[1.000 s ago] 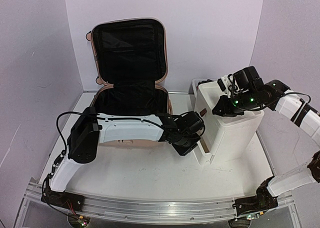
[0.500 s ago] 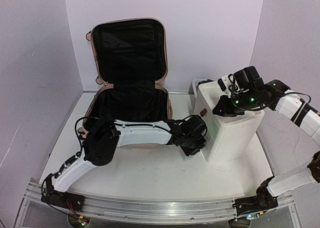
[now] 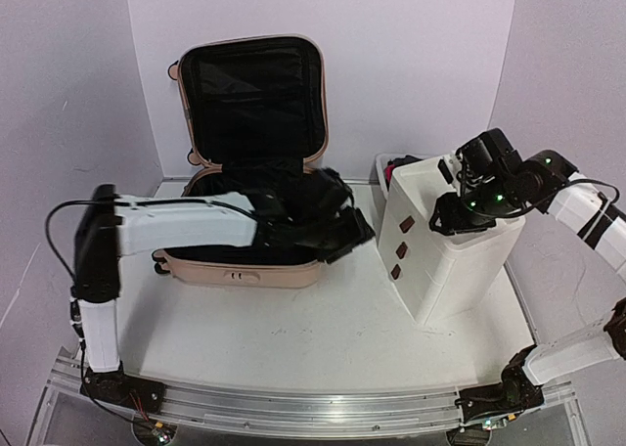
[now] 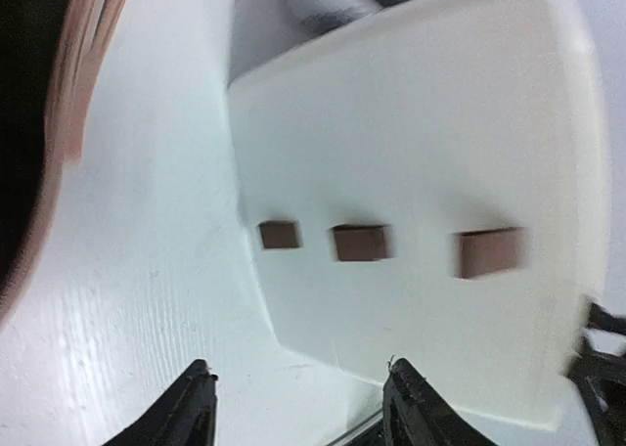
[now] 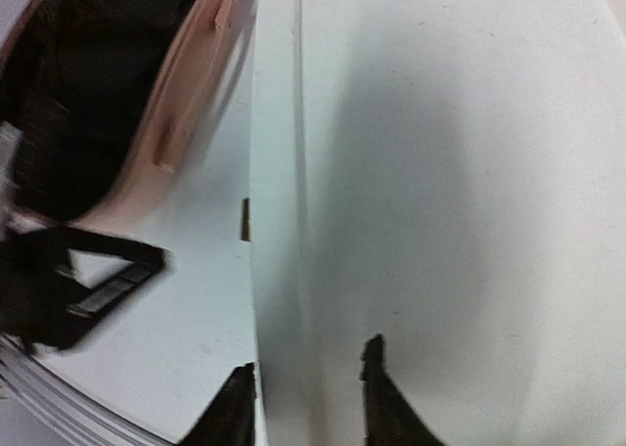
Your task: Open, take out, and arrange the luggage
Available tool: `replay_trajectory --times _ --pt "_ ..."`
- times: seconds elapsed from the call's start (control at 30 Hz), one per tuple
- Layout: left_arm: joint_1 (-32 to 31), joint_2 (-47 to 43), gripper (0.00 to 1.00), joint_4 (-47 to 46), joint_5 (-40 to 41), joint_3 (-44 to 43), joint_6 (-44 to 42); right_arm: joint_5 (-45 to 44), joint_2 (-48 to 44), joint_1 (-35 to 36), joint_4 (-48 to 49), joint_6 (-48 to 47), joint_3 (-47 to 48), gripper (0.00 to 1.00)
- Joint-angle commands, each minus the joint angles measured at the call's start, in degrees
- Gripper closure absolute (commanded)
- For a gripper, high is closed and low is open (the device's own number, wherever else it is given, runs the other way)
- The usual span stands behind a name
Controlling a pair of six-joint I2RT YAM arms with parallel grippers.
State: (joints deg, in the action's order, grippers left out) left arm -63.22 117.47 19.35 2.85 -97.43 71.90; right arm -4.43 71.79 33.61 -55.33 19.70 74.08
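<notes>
Nearest the bases, the worktop (image 3: 323, 358) lies bare where the left arm (image 3: 176, 221) stretched low across it a second ago. That arm has since lifted and swung back. The left hand (image 3: 344, 234) has come away from the front of the drawer cabinet (image 3: 450, 270) and now hovers just beside the right front corner of the luggage (image 3: 245, 270). Its wrist view shows the fingers spread wide with nothing between them, looking back at the cabinet's face and its three brown handles (image 4: 362, 243). The lowest drawer appeared pulled out a second ago and now sits flush with the others. On the cabinet's top the right hand (image 3: 452, 214) stays where it was, its fingers a little apart astride the front top edge. Whether it is clamping that edge or only resting there, I cannot tell. Farther back the luggage has not moved: its base lies flat on the worktop and its lid stands upright against the back wall. The black lining is too dark to show whether anything is left inside. The stowing step at the cabinet looks finished, and the empty left hand is drawing up and away from it.
</notes>
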Motion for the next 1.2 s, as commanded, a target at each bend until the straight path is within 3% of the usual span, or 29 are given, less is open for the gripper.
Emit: replay_trajectory --times 0.0,0.1,0.17,0.2,0.33,0.53,0.63,0.77,0.93,1.17 --pt "2.4 -17.9 0.37 -4.4 8.8 3.6 -19.0 -2.8 -1.6 -0.8 -13.3 -2.8 9.5 0.42" --pt "4.4 -26.1 0.19 -3.6 11.2 5.2 -31.6 -0.7 -1.9 -0.8 -18.9 -4.8 16.7 0.15" --pt "6.0 -31.0 0.04 -1.7 13.1 4.9 -38.8 0.0 -1.7 -0.8 -22.9 -7.0 22.6 0.04" --pt "6.6 -33.4 0.01 -0.8 14.8 4.3 -42.6 -0.5 -1.4 -0.8 -25.2 -7.9 26.1 0.02" --pt "7.1 -40.6 0.01 0.7 22.4 0.7 -59.5 -5.5 0.7 -0.3 -36.4 -13.4 42.5 0.02" --pt "7.2 -45.1 0.0 8.9 29.9 -10.9 -76.4 -9.3 -0.7 -0.1 -39.8 -13.1 55.0 0.02" --pt "7.1 -46.2 0.01 14.8 30.1 -16.0 -79.9 -9.5 1.9 -0.1 -41.1 -11.2 60.1 0.02" --pt "7.1 -48.4 0.0 15.6 32.9 -19.9 -81.4 -10.5 4.3 -0.1 -41.0 -8.3 65.4 0.02" --pt "7.1 -50.5 0.0 16.9 29.7 -23.8 -83.3 -11.1 0.3 -0.1 -33.3 -7.0 63.3 0.02" --pt "7.1 -52.6 0.01 22.2 27.5 -25.0 -84.3 -12.1 0.4 -0.1 -32.1 -6.1 66.3 0.02"
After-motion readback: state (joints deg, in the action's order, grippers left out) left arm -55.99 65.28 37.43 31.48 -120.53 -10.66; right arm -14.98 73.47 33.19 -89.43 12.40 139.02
